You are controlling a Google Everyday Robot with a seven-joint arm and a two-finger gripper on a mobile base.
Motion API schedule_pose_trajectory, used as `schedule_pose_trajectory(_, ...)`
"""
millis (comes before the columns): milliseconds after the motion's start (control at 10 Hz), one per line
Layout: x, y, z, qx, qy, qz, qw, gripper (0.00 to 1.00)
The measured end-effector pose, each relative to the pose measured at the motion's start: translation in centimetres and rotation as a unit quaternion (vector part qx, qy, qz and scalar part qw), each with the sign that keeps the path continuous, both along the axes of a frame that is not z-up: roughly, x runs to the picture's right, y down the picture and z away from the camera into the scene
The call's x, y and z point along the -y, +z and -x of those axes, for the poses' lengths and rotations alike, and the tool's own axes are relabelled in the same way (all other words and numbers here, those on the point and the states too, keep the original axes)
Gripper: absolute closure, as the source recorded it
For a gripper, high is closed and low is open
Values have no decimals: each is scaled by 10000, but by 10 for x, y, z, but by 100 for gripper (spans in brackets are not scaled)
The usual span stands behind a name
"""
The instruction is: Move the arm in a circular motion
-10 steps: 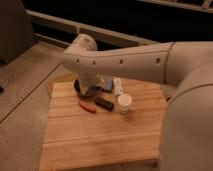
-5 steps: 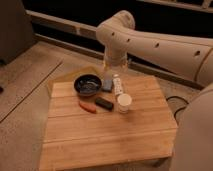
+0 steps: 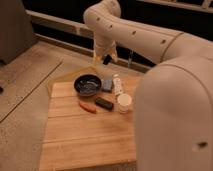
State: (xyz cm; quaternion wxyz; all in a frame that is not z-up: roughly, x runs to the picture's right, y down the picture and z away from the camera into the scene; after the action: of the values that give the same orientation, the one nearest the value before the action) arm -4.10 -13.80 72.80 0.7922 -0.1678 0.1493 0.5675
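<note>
The cream arm (image 3: 150, 37) of thick tubular segments with small dark holes reaches from the lower right up and over to the top middle, where a rounded joint (image 3: 102, 12) bends down. Its gripper (image 3: 106, 57) hangs below that joint, above the far edge of the wooden table (image 3: 85, 135), behind the dark bowl (image 3: 87, 84). It holds nothing that I can see.
On the table's far part lie a dark bowl, a blue sponge (image 3: 107, 85), a white bottle (image 3: 117, 84), a white cup (image 3: 124, 102), a black bar (image 3: 104, 103) and an orange-red object (image 3: 87, 106). A dark railing and ledge (image 3: 55, 22) run behind. Speckled floor (image 3: 25, 80) lies left.
The arm has swung up and back, from low over the bowl to high behind the table's far edge. The objects on the table have not shifted among themselves.
</note>
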Motion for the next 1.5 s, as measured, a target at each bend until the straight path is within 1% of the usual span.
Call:
schedule_pose_trajectory(100,-4,3,16,69,-229,87,9997,35)
schedule_pose_trajectory(200,-14,7,40,173,-551,199,9981,35)
schedule_pose_trajectory(300,-26,8,59,284,-810,284,9959,35)
schedule_pose_trajectory(400,-43,8,77,425,-984,365,9936,35)
schedule_pose_trajectory(500,-58,6,89,581,-1017,417,9922,35)
schedule_pose_trajectory(600,-74,3,100,774,-937,445,9916,35)
schedule_pose_trajectory(700,-85,0,105,890,-852,459,9913,35)
schedule_pose_trajectory(800,-101,-3,106,1000,-711,470,9913,35)
schedule_pose_trajectory(900,-117,-7,100,1050,-537,457,9920,35)
schedule_pose_trajectory(1000,-125,-9,94,1048,-420,435,9927,35)
schedule_pose_trajectory(1100,-135,-13,83,996,-269,412,9938,35)
schedule_pose_trajectory(1200,-137,-15,65,844,-131,354,9957,35)
schedule_pose_trajectory(1300,-136,-20,41,617,70,283,9977,35)
schedule_pose_trajectory(1400,-130,-25,16,374,303,196,9987,35)
schedule_pose_trajectory(1500,-123,-30,-3,190,496,102,9985,35)
